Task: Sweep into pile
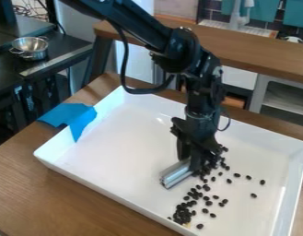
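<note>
Black beans [183,214] in white tray [125,196] on wooden table [61,200], not in one pile. Thick clump near the tray's near wall, toward the right part of that side; looser trail runs up from it to a second dense bunch right beside the claw [193,159]. A few strays lie apart, off to the right on the tray floor. Arm [196,69] comes in from the top edge, claw hanging down into the tray right of middle. Claw closed on a silver bar [176,174], gripped near one end; bar sticks out toward lower left, low over the tray floor, contact with floor can't tell. Left part of tray floor bare white. Blue cloth [70,117] draped over the tray's left wall and onto the table. Metal bowl [30,47] on black counter [61,50], upper left.
</note>
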Robot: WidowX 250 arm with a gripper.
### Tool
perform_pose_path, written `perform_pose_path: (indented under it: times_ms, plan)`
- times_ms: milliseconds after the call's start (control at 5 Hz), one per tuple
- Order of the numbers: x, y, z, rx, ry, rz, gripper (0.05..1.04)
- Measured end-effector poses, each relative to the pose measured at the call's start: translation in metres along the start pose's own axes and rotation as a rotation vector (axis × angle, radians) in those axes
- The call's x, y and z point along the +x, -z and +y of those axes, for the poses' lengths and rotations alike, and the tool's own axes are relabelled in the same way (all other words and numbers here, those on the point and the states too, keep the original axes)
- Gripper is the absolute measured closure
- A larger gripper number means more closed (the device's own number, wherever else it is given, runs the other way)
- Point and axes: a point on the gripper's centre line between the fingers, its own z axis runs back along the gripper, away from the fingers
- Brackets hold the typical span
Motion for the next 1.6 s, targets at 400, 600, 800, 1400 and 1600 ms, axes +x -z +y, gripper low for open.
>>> perform_pose_path:
  times_ms: [400, 600, 800, 1400, 1600]
  plan:
    - [-0.016, -0.009, -0.042, -0.016, 0.1, -0.025, 0.736]
    - [-0.019, -0.007, -0.048, -0.013, 0.118, -0.026, 0.736]
    - [-0.012, -0.013, -0.02, -0.028, 0.037, -0.052, 0.737]
    - [0.003, -0.034, 0.102, 0.068, -0.18, -0.099, 0.736]
    - [0.004, -0.02, 0.112, 0.111, -0.17, -0.061, 0.736]
